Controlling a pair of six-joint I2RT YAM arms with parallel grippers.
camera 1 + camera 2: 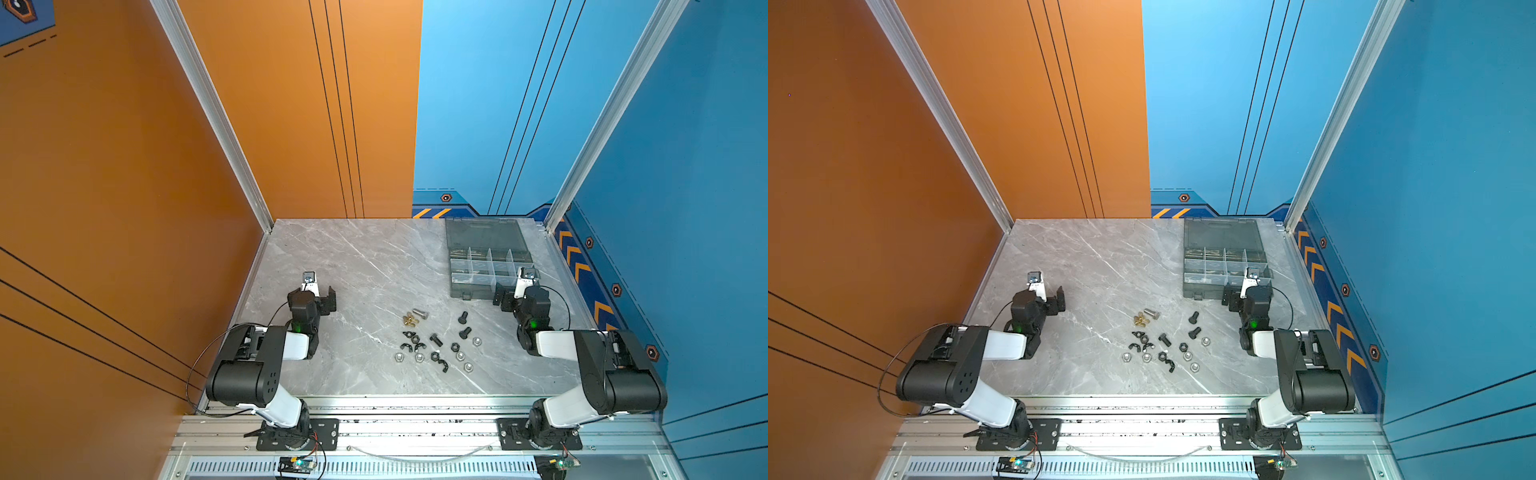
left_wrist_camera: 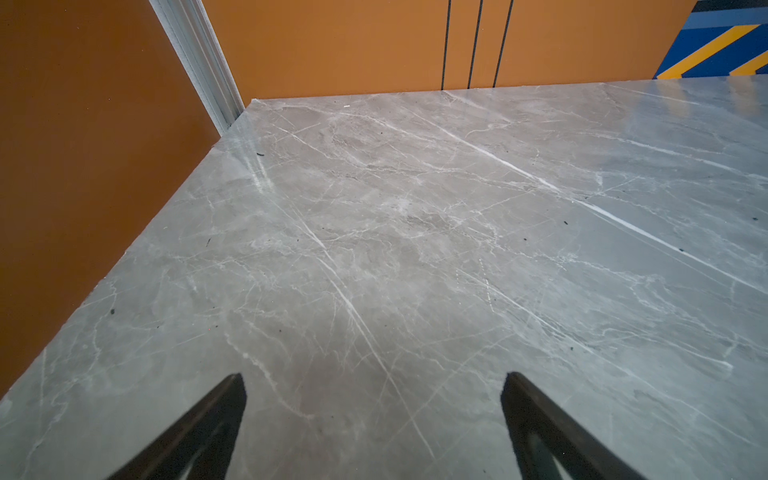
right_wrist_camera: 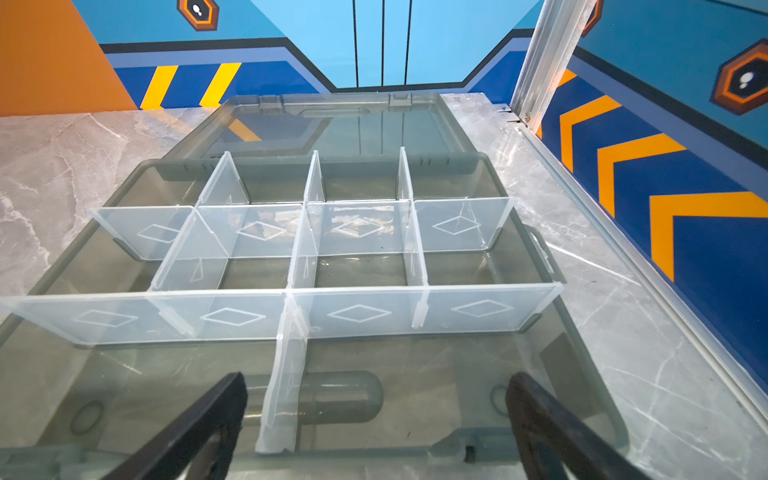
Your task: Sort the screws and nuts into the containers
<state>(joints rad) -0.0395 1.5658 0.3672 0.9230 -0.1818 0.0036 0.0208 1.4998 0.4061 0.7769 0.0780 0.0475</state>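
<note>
Fingers (image 2: 224, 415) of the left gripper (image 2: 374, 415) stand spread and empty over bare table (image 2: 415, 249) near its left edge. The right gripper (image 3: 374, 415) is likewise released, holding nothing, at the near side of the organiser box (image 1: 469, 291), which sits lid-open at the table's far right corner. Its containers (image 3: 361, 270) look empty. All screws (image 1: 463, 318) and nuts (image 1: 419, 357) lie loose mid-table toward the near edge, so sorting seems not begun. No writing is readable; the dividers (image 3: 232, 318) bear only diamond outlines.
</note>
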